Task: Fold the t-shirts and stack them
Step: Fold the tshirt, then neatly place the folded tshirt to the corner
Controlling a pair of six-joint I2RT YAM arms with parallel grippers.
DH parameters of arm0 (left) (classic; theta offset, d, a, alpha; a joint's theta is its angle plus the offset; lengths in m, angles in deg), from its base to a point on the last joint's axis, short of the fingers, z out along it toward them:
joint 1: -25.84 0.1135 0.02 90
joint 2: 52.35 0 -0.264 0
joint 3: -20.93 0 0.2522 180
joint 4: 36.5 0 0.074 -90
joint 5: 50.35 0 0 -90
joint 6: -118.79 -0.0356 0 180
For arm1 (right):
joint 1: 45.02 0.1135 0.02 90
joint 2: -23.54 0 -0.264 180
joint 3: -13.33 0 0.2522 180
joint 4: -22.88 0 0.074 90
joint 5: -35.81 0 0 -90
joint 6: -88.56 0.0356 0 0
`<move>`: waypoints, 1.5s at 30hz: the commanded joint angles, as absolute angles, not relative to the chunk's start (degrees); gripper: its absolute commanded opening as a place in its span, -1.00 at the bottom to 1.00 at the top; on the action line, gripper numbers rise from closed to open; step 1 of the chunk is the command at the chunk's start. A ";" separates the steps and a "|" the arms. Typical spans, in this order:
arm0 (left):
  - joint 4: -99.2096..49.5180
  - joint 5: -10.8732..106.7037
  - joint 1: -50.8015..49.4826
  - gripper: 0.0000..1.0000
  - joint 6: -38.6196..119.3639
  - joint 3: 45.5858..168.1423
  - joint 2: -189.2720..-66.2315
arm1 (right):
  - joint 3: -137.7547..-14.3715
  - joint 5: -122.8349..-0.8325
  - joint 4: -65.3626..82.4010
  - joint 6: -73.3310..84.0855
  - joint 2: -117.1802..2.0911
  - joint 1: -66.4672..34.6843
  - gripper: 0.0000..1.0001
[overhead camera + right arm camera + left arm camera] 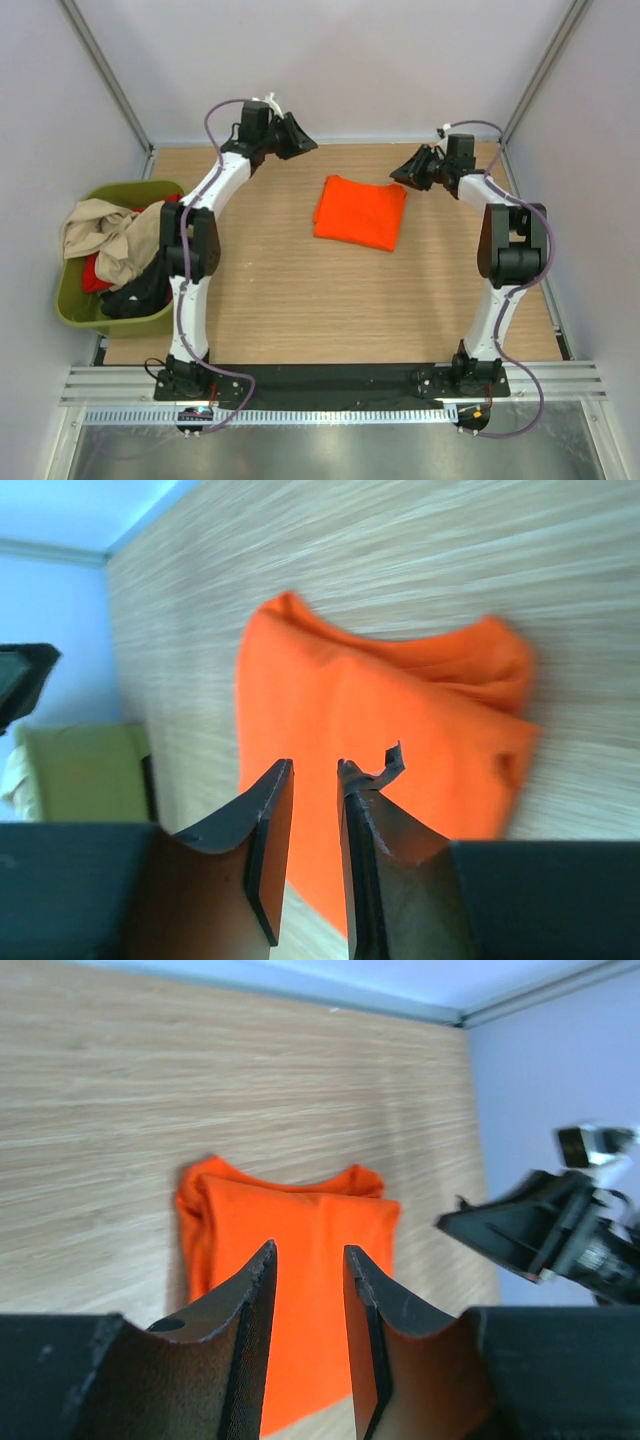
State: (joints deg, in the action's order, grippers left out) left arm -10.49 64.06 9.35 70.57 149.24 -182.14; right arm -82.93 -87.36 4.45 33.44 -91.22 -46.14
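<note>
A bright orange t-shirt [361, 211] lies folded into a compact rectangle on the wooden table, a little behind the middle. It also fills the middle of the left wrist view [300, 1230] and the right wrist view [400, 720]. My left gripper [306, 146] hovers behind and to the left of it, apart from the cloth, open with nothing between its fingers [308, 1250]. My right gripper [400, 172] hangs just off the shirt's right rear corner, also open and empty [315, 765]. Beige [105, 235], red [95, 272] and black [140, 290] t-shirts lie heaped in the tub.
The olive-green tub [118, 190] stands at the table's left edge beside the left arm. White walls close in the back and both sides. A torn strip of pad curls off the right gripper's fingertip [392, 764].
</note>
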 commanded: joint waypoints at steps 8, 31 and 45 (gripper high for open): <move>-14.83 67.42 3.17 -0.31 67.11 133.58 -177.66 | -85.94 -95.50 15.96 36.44 -100.55 -45.72 -0.20; -2.45 65.49 5.01 -0.22 62.11 135.94 -170.84 | -82.38 -83.58 1.21 33.29 -94.60 -49.24 0.26; 6.52 63.48 5.10 -0.21 60.26 108.02 -133.51 | -71.53 -74.15 1.74 31.00 -90.63 -41.07 0.33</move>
